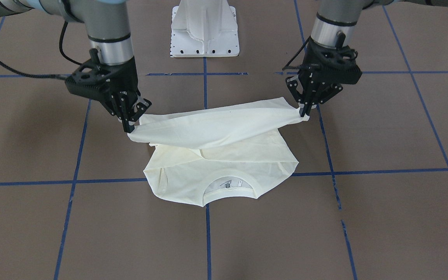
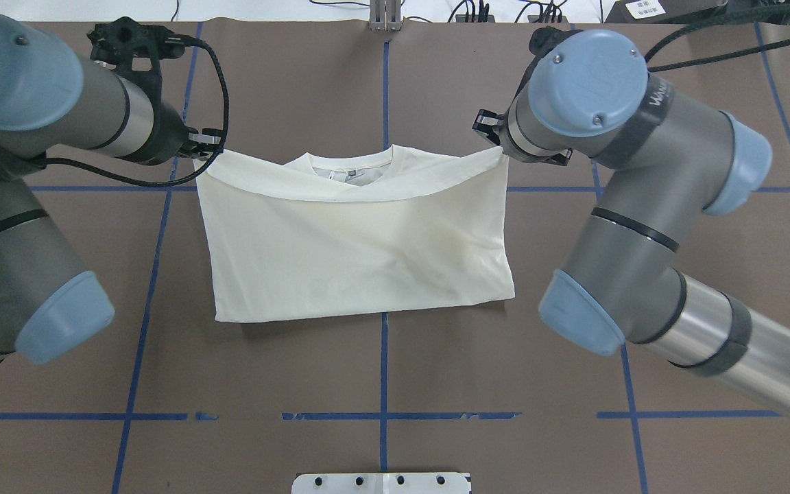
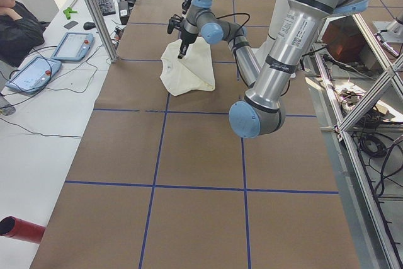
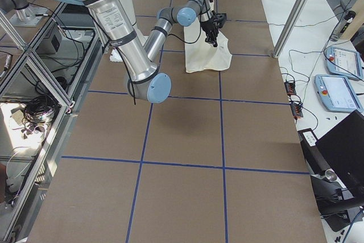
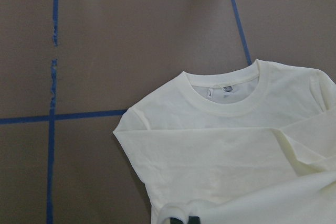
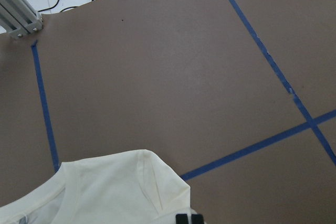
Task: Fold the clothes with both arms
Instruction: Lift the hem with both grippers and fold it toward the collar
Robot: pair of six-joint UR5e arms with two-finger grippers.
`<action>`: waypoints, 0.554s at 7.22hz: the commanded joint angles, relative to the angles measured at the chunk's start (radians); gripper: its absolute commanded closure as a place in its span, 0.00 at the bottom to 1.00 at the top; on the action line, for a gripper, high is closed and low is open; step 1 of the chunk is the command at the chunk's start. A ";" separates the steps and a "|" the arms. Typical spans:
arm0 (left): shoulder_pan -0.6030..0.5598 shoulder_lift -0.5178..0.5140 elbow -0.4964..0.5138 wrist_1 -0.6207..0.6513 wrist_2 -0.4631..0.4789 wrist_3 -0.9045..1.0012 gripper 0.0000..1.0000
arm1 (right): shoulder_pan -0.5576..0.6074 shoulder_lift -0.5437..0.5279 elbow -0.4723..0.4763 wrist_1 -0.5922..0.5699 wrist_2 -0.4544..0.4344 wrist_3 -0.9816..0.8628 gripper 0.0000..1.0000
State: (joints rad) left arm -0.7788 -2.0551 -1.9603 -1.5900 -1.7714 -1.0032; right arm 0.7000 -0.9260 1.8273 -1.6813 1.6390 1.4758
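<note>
Left gripper (image 1: 305, 112) is pinched tight on one hem corner of the shirt (image 1: 224, 163). Right gripper (image 1: 129, 125) is clamped on the other corner, with cloth between the fingers on both sides (front view shows it best). Hem edge is stretched between them, raised off the table (image 1: 383, 217), sagging a little mid-span.

Shirt lies mid-table on the brown surface, across the blue tape lines (image 1: 72, 181), with its collar (image 1: 230, 177) on the side away from the robot. Only plain cream shows, no print. From overhead, the lifted layer covers most of the body and its edge crosses just short of the collar, with the neck label visible. Sleeves look already folded in: the outline is a compact rectangle, and the left wrist view shows a sleeve laid across the chest. White pedestal base (image 1: 204, 39) sits well apart, on the robot's side. A person (image 3: 16, 26) sits off the table's far side in the left side view.

Progress, as a judgement: sleeve folds are done, and the bottom-to-top half fold is underway and mostly carried over. Left to do: lower the hem onto the shoulder line, square it with the collar, open both grippers and pull clear. Can't tell whether another fold is wanted.
</note>
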 commanded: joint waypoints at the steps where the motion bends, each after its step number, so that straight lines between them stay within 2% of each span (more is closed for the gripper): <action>1: -0.008 -0.019 0.270 -0.240 0.043 0.003 1.00 | 0.019 0.096 -0.315 0.214 -0.002 -0.017 1.00; 2: -0.007 -0.026 0.359 -0.318 0.044 0.003 1.00 | 0.019 0.105 -0.407 0.295 -0.004 -0.022 1.00; 4: 0.013 -0.031 0.418 -0.398 0.044 0.000 1.00 | 0.016 0.108 -0.444 0.313 -0.005 -0.023 1.00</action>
State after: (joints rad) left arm -0.7788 -2.0840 -1.5851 -1.9354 -1.7290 -1.0009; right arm 0.7182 -0.8230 1.4168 -1.3906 1.6346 1.4541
